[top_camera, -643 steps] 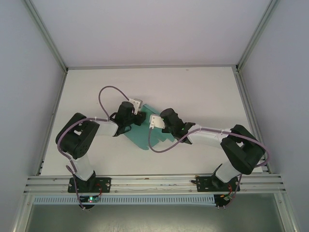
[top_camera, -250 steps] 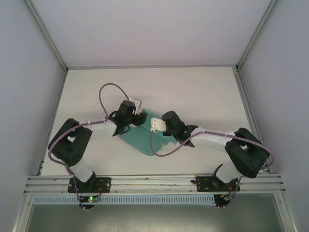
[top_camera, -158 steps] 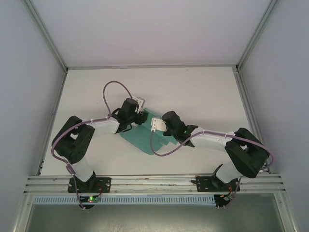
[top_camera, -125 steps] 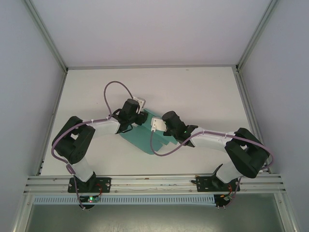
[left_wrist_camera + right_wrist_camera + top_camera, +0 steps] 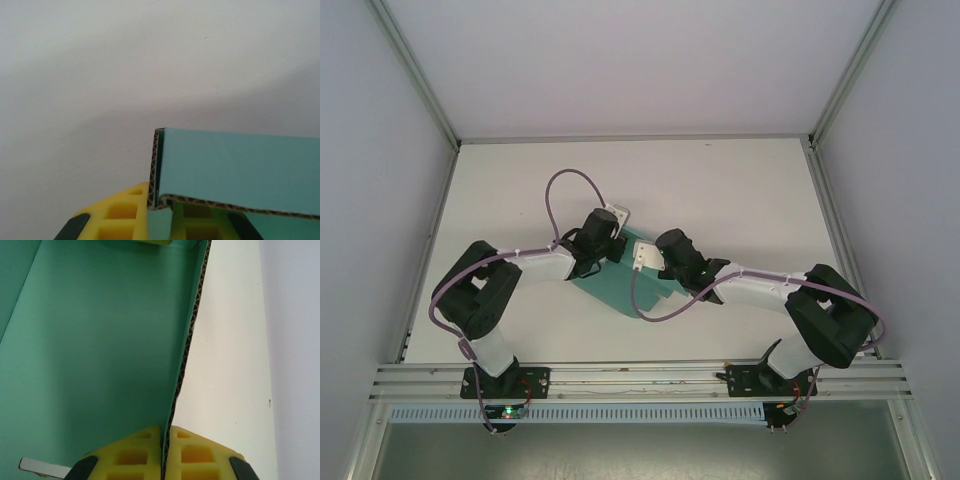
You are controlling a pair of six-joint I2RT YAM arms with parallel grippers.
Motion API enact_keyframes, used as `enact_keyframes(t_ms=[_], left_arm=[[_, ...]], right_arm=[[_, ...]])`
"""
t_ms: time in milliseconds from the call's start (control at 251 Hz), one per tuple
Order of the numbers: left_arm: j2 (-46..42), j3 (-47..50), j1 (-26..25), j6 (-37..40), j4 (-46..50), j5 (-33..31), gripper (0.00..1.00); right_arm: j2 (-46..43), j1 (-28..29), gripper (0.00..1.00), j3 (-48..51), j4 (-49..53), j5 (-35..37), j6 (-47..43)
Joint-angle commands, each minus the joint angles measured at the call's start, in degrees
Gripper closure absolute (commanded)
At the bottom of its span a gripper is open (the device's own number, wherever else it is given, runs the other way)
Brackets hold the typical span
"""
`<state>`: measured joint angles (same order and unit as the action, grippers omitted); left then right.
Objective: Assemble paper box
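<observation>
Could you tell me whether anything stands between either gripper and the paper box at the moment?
Nothing visible does. The left gripper and the right gripper are each shut directly on an edge of the paper box, with the card pinched between their yellow pads.

Lab robot cell, white table (image 5: 740,190), aluminium frame (image 5: 640,375)

The right gripper (image 5: 165,434) sits at the bottom edge, its yellow fingers (image 5: 131,456) pinched together on the corrugated edge of the box (image 5: 100,350). That teal card fills the left and centre of the frame, with the white table (image 5: 230,365) on the right.
</observation>
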<state>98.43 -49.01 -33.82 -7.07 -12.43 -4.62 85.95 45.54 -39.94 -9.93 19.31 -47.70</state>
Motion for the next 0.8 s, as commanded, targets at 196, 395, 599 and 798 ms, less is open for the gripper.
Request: enact_keyframes(t_ms=[196,395,599,798], left_arm=[[-6.63,3.71,1.46,-3.93,0.53,-13.31,1.00],[-11.61,7.08,1.39,-5.76,-1.31,-13.43,1.00],[-17.48,11.37,1.31,-6.25,-5.77,-9.25,1.00],[-21.65,11.75,1.27,-7.27,-3.51,-10.13,1.00]], right_arm=[[-11.27,-0.44,0.50,2.87,-3.75,-3.27,12.98],[-25.21,-4.93,0.17,6.64,-8.15,-2.14,23.64],[-25.05,-13.97,0.10,2.81,-3.63,-5.55,36.19],[-17.78,-14.16,0.12,-1.28,-0.35,-11.86,38.14]])
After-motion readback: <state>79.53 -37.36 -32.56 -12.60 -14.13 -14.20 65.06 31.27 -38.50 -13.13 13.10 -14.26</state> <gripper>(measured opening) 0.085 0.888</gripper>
